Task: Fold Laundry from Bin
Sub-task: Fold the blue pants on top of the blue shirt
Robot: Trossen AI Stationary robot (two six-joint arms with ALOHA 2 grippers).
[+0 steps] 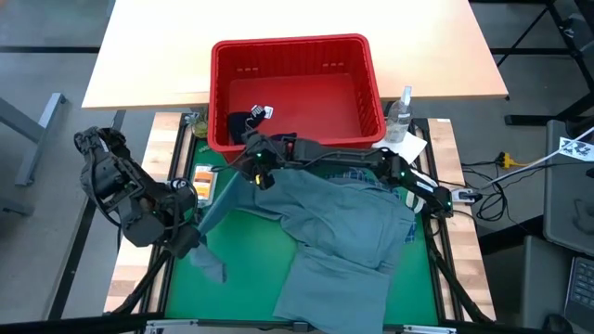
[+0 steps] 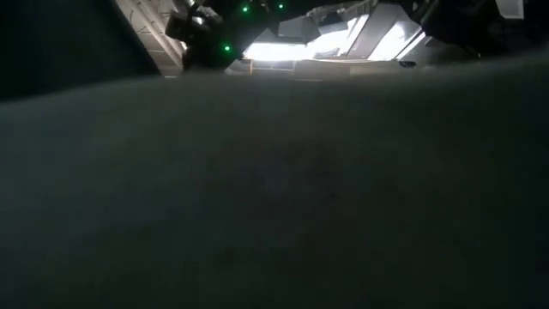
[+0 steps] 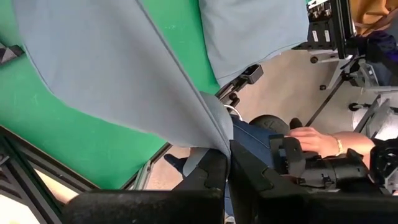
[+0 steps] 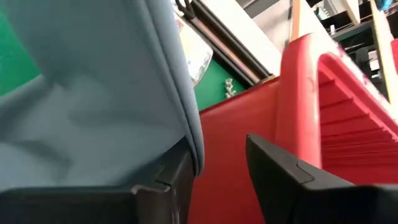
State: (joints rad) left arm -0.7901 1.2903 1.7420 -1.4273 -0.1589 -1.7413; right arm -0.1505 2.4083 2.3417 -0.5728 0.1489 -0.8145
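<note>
Low view smothered by dark cloth (image 2: 274,197).

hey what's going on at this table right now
A two-armed robot is spreading a large grey-blue garment on the green mat in front of the red bin. The left gripper is shut on a corner of it near the mat's left side. The right gripper stands open by the bin's near wall, the cloth's edge against one finger. A dark garment remains in the bin.
</note>
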